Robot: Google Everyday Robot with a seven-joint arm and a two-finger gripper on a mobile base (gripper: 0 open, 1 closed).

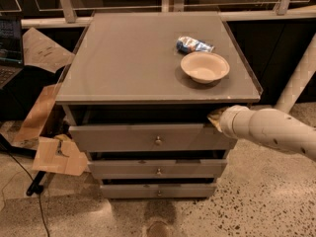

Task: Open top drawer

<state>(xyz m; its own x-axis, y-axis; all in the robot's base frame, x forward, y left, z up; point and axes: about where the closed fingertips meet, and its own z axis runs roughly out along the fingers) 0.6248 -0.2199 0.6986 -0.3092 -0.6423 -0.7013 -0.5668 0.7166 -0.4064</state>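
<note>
The top drawer (123, 138) is the largest grey front of the three, with a small round metal knob (158, 141) at its centre. It stands a little way out of the grey cabinet (128, 63), with a dark gap above its front. My gripper (215, 117) is at the right end of the drawer's upper edge, just under the cabinet top, on the end of my white arm (269, 130), which reaches in from the right. Its tip is partly hidden in the dark gap.
A cream bowl (204, 67) and a blue-and-white packet (193, 45) lie on the cabinet top at the right. Two slimmer drawers (158, 169) sit below. Cardboard pieces (54, 154) and a cable lie on the floor at the left. A white pipe (298, 78) stands at the right.
</note>
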